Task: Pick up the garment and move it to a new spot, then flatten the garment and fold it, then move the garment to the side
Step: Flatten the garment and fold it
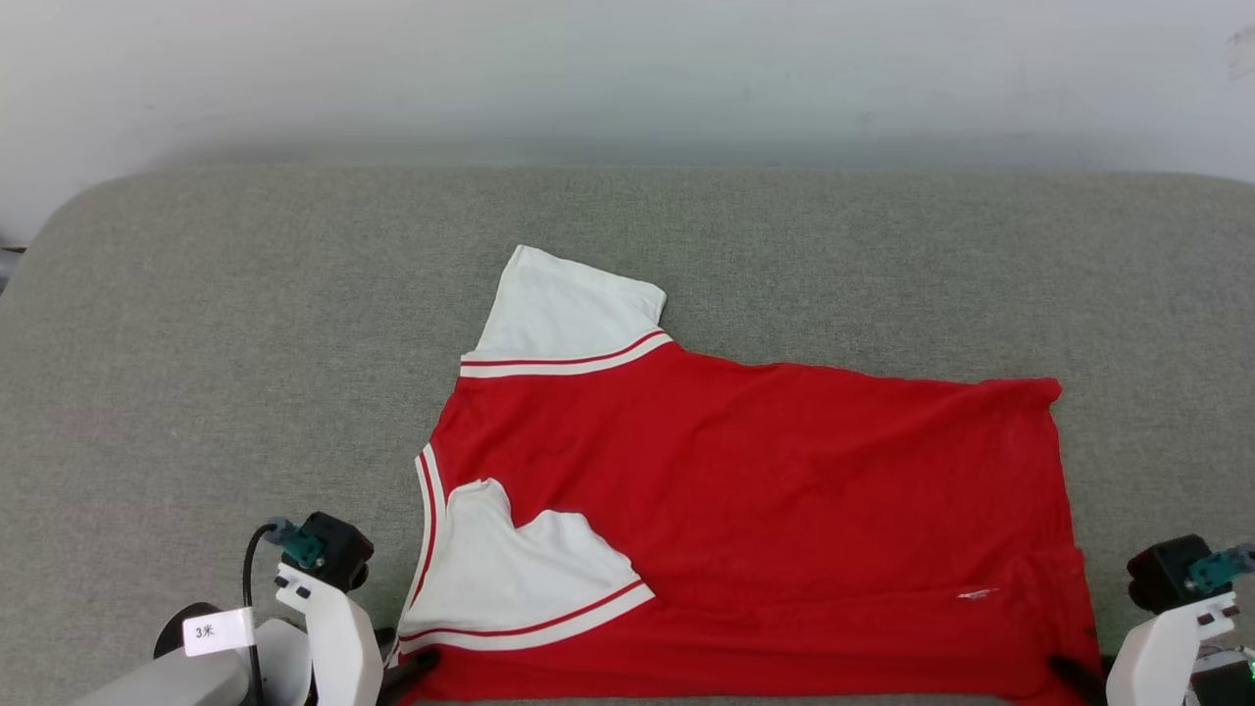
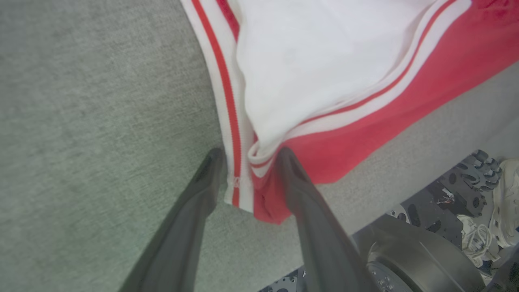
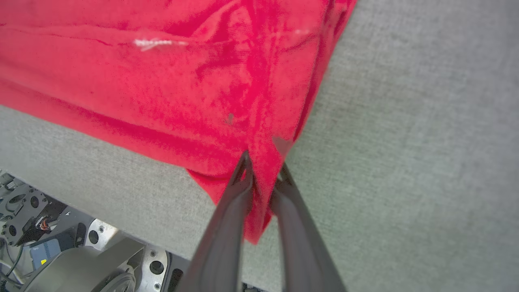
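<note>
The garment [image 1: 735, 471] lies spread on a grey cushioned surface [image 1: 245, 343], red body to the right, collar to the left. One white sleeve points to the far side and the other is folded over the red front. My left gripper [image 1: 412, 672] is at the near left corner. In the left wrist view its jaws [image 2: 249, 158] stand open, with the striped trim and shoulder corner of the garment [image 2: 324, 61] lying loose between them. My right gripper [image 1: 1074, 677] is at the near right corner. Its fingers [image 3: 263, 166] are shut on the red hem corner of the garment [image 3: 162, 81].
The garment's near edge lies a little way in from the surface's front edge. Below that edge the wrist views show the robot's base [image 2: 405, 259] [image 3: 81, 259]. Bare grey surface extends left, right and behind the garment, up to a pale wall [image 1: 627, 78].
</note>
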Motion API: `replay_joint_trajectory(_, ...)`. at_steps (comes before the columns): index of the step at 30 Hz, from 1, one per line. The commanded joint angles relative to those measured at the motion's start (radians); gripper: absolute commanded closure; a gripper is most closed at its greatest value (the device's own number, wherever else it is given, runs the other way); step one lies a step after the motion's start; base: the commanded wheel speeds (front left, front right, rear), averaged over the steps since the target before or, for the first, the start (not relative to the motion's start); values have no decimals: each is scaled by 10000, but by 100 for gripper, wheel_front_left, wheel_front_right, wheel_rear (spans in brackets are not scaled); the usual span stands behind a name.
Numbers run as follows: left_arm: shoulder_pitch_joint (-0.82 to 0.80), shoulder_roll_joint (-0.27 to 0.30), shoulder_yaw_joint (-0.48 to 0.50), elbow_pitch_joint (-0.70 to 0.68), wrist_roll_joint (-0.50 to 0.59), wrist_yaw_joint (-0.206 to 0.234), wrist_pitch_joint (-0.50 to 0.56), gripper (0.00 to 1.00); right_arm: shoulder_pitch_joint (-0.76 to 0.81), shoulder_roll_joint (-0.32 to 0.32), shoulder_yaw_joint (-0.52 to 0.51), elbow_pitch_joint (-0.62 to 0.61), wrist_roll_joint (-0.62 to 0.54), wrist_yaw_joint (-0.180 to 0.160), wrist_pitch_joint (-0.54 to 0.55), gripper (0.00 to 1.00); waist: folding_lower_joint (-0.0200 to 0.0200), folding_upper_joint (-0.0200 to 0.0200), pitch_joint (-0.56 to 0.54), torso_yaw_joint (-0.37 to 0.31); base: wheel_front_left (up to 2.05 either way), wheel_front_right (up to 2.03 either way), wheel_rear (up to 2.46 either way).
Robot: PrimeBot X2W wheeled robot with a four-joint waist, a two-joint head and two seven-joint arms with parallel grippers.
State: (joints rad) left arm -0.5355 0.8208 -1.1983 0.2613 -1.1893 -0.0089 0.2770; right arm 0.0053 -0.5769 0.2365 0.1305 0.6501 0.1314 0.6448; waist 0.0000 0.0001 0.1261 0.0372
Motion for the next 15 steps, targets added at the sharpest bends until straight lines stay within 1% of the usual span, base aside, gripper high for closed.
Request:
replay_joint_trajectory(1, 32, 102, 10, 98, 109, 64, -67, 0, 56, 46, -104, -83, -119, -16, -261, 0, 0, -1, -98, -2, 0, 0, 0)
replay_joint_trajectory(3, -106, 222, 92, -10, 210, 132, -214, 0, 77, 159, -329, -280, -381, -16, -790, 0, 0, -1, -237, -1, 0, 0, 0)
replay_joint_trajectory(7, -396, 523, 434, -436, 313, 324, -548, 0, 112, 620, -1074, -842, -938, -14, -1974, 0, 0, -1, -450, -70, 0, 0, 0)
replay_joint_trajectory(10, -712, 703, 788, -701, 405, 516, -910, 0, -13, 1209, -1626, -1288, -1583, -13, -2917, 0, 0, -1, -492, -170, 0, 0, 0)
replay_joint_trajectory(13, -1237, 838, 1093, -766, 821, 730, -1322, 0, -164, 1850, -2060, -1731, -2241, -13, -3828, 0, 0, -1, -413, -323, 0, 0, 0)
replay_joint_trajectory(15, -1597, 729, 1303, -715, 991, 799, -1560, 0, -274, 2320, -2326, -2011, -2610, -13, -4403, 0, 0, -1, -279, -441, 0, 0, 0)
